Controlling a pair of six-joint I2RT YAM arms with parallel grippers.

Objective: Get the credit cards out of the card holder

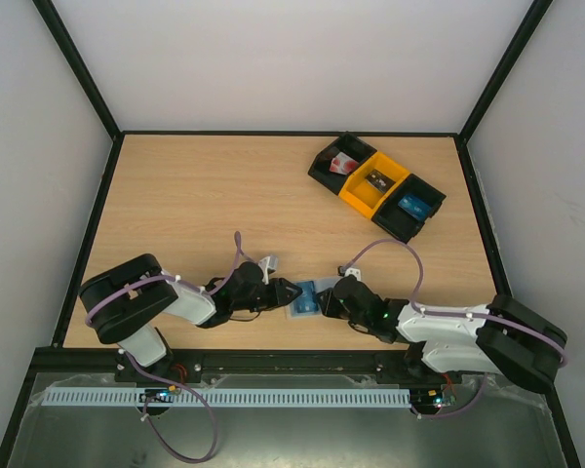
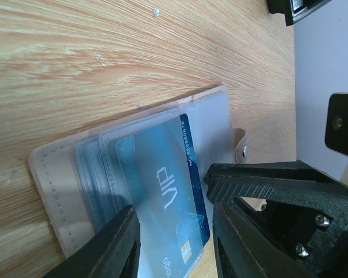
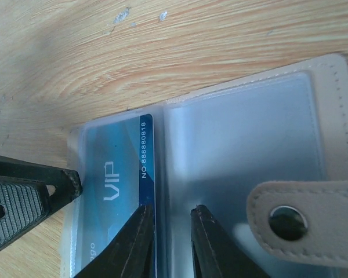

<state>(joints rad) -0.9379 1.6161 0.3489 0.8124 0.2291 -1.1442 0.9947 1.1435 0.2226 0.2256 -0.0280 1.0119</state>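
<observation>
My left fingers [image 2: 113, 243] are partly open, straddling one end of the blue credit card [image 2: 162, 179]. The card sits in its pocket in the card holder [image 2: 211, 124], open flat on the worktop [image 1: 224, 195]. My right fingers [image 3: 130, 243] are narrow, tips at the holder's centre fold, pinching nothing I can see.

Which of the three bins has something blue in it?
The black bin at the row's right end: a blue card lies in it. The yellow middle bin holds a dark item, the other black bin a red-and-white one.
</observation>
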